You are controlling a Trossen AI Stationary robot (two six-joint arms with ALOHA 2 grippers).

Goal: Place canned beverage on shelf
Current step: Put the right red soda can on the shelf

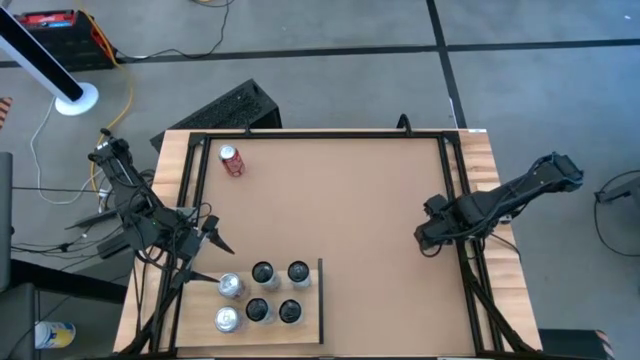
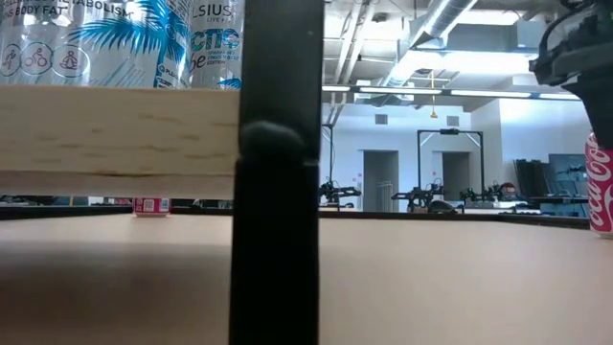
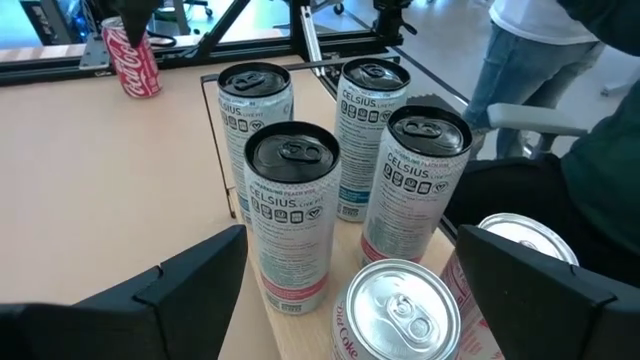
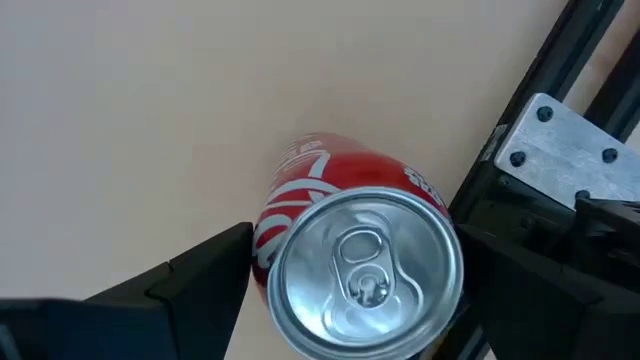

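Note:
A red cola can point(image 4: 360, 250) stands upright on the brown tabletop near the right edge, also in the low view point(image 2: 601, 182). My right gripper point(image 4: 355, 235) is open above it, one finger on either side of its top; I cannot tell whether they touch. In the high view my right gripper point(image 1: 430, 238) hides this can. The pale shelf point(image 1: 308, 325) at the near left holds several tall slim cans point(image 3: 295, 210) and two cola cans point(image 3: 400, 310), all upright. My left gripper point(image 3: 350, 240) is open and empty beside them, also in the high view point(image 1: 218, 260).
Another red cola can point(image 1: 232, 160) stands at the table's far left. Black frame rails point(image 1: 455, 190) run along the table's sides. The shelf's black rail point(image 2: 278, 192) fills the middle of the low view. A person point(image 3: 540, 50) is beyond the table.

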